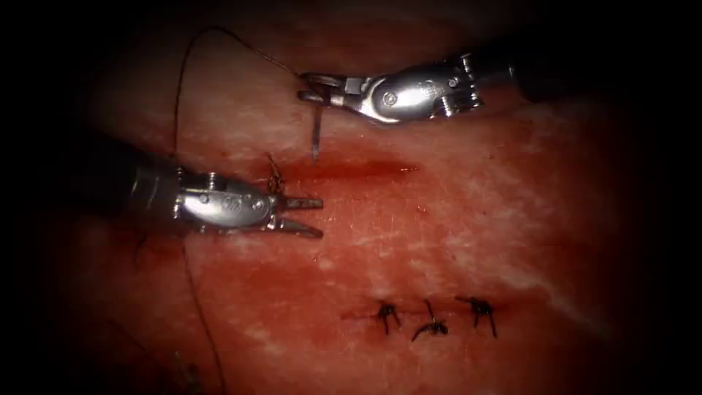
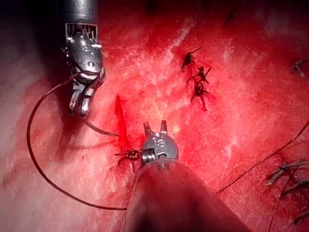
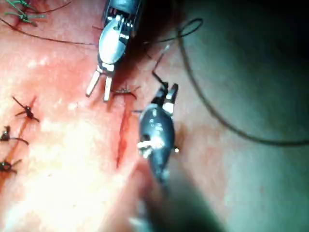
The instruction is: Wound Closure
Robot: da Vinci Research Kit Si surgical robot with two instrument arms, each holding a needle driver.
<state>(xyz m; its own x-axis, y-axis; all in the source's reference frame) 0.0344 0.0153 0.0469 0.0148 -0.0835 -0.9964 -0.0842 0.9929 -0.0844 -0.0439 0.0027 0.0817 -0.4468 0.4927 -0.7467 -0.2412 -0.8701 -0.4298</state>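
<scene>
Reddened tissue (image 1: 468,219) spreads under both tools, its far and left margins falling into shadow. Right claw (image 1: 313,86), reaching in from the far right, is parted at the needle (image 1: 316,135) near its thread end; the needle hangs point-down, free of the tissue, its tip just above the far lip of the open cut (image 1: 351,170). Thread (image 1: 179,95) arcs from that claw out to the left and down past the left tool. Left claw (image 1: 313,216), just near of the cut's left end, is spread and holds nothing. One knotted stitch (image 1: 275,179) sits at that end; three finished stitches (image 1: 431,318) lie well apart, nearer, with bare tissue between.
</scene>
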